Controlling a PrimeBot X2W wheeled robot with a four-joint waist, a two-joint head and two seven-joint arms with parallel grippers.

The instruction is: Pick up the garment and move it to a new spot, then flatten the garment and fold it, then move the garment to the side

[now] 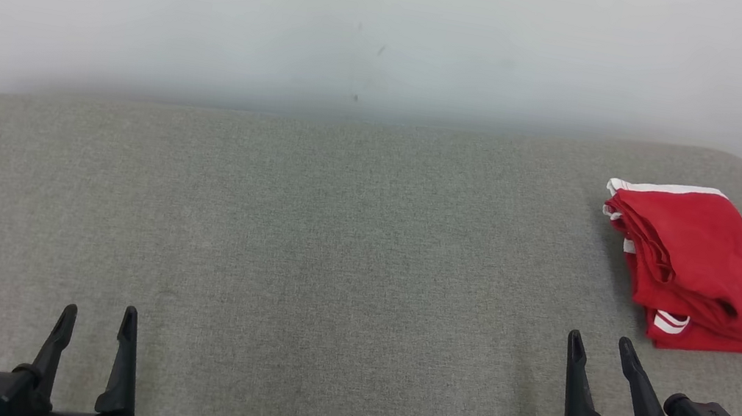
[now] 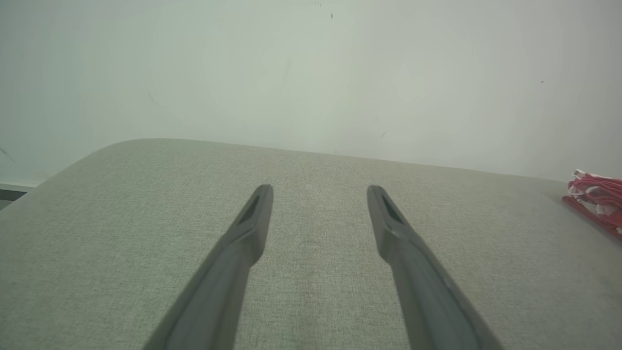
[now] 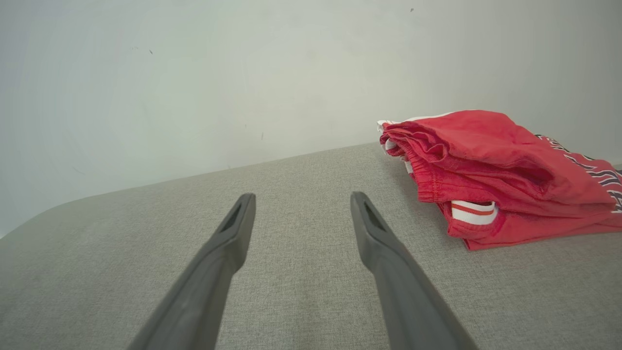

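A folded red fabric garment [image 1: 697,267] with white trim and dark-edged white lettering is laid at the far right of the grey fabric-covered tabletop [image 1: 335,247], close to its rounded right corner and before the pale wall [image 1: 369,29]. The left gripper [image 1: 100,311] is held at the near left, well apart from the garment, its two long dark fingers spread and nothing gripped between them. The right gripper [image 1: 600,339] is held at the near right, just short of the garment's near edge without touching it; its fingers are likewise parted and nothing is held.
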